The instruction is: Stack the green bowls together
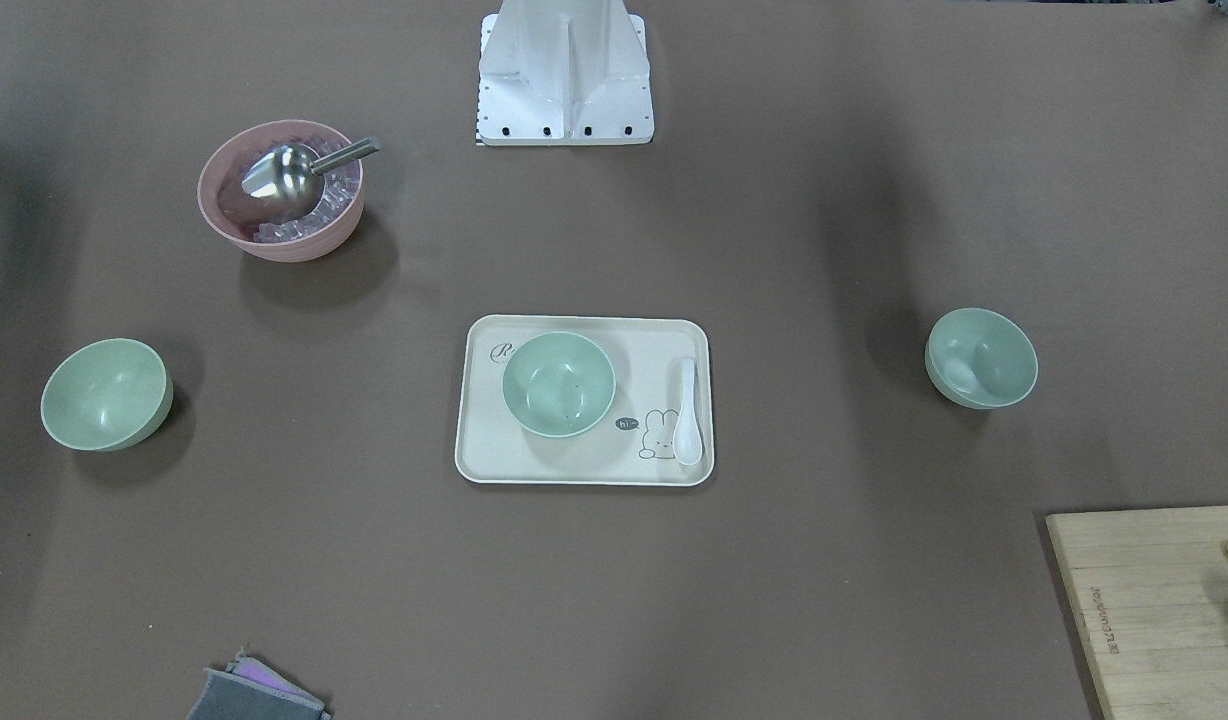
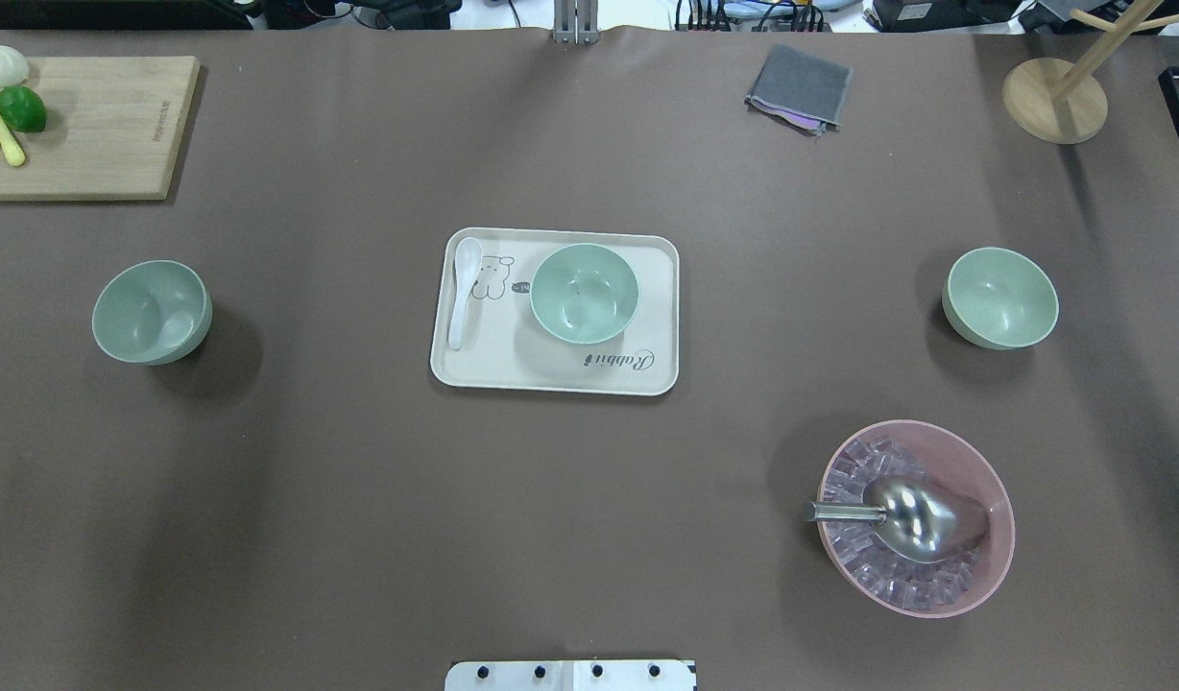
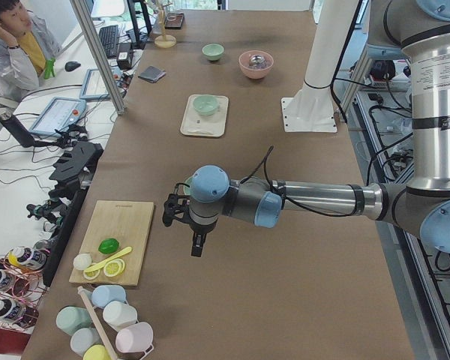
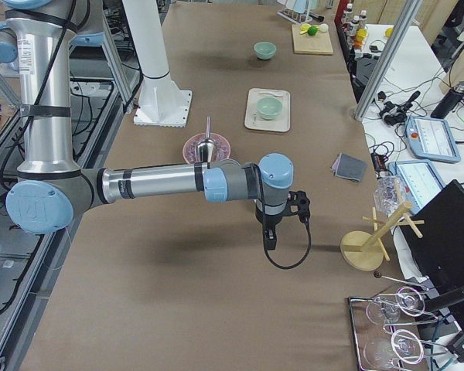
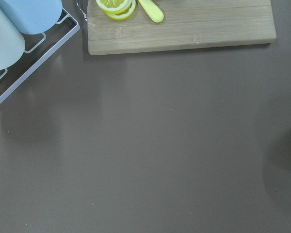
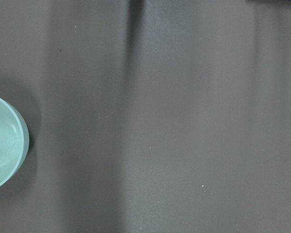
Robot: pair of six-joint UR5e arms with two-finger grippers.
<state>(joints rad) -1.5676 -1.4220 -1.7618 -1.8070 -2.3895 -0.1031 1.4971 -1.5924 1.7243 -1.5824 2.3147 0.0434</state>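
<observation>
Three pale green bowls stand upright and apart. One [image 2: 151, 312] is at the table's left, one [image 2: 584, 293] sits on the cream tray [image 2: 551, 376] in the middle, and one [image 2: 999, 297] is at the right. My left gripper [image 3: 197, 246] hangs above the table near the left bowl. My right gripper [image 4: 269, 236] hangs above the table near the right bowl, whose edge shows in the right wrist view [image 6: 5, 145]. Both grippers show only in the side views, so I cannot tell whether they are open or shut.
A pink bowl [image 2: 974, 461] with ice and a metal scoop [image 2: 911, 518] stands near the right front. A white spoon [image 2: 465, 288] lies on the tray. A cutting board [image 2: 90, 134] with citrus, a grey cloth [image 2: 799, 88] and a wooden stand [image 2: 1055, 96] line the far edge.
</observation>
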